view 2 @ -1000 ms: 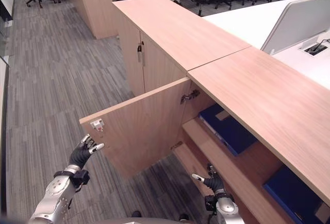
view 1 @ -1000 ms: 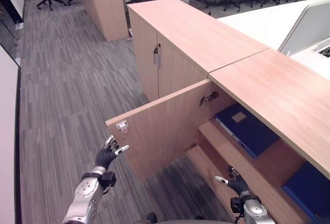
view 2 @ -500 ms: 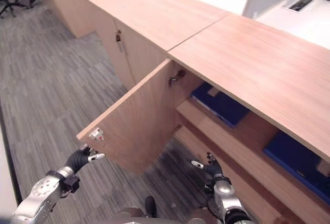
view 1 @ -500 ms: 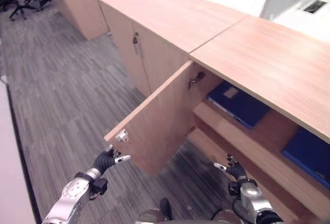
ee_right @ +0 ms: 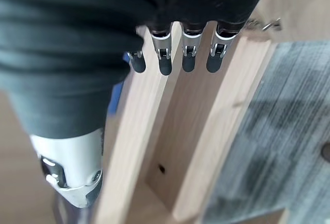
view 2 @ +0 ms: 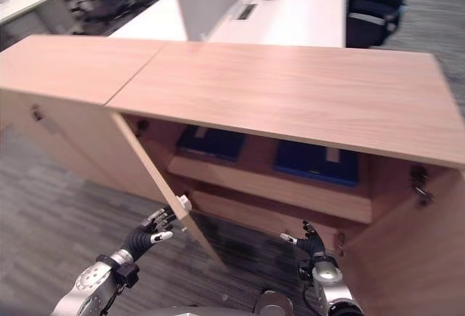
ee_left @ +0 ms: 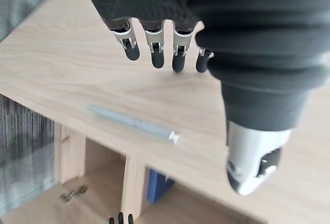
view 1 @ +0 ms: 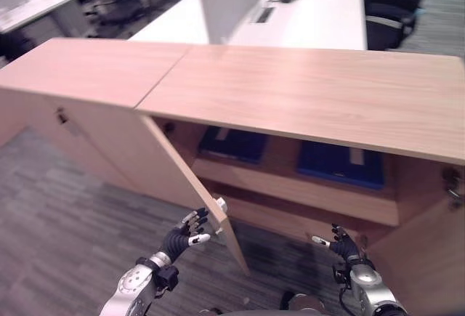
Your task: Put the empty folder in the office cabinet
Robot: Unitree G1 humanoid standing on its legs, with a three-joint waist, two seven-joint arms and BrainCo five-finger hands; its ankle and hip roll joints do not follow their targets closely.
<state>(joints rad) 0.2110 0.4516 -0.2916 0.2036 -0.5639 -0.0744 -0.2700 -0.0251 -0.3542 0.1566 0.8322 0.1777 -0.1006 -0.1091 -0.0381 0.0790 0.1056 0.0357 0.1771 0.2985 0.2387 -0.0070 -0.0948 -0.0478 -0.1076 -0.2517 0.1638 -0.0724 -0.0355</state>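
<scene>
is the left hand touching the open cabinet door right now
Cannot tell. In the left eye view the left hand sits by the edge of the cabinet door, but its wrist view shows neither contact nor gap plainly.

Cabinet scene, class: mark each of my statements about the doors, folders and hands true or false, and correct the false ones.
1. The cabinet stands with its left door open. True.
2. Two blue folders lie on the upper shelf. True.
3. The left hand holds a folder. False: it is open, empty, near the door's edge.
4. The right hand grips the right door. False: its fingers are straight, holding nothing.
</scene>
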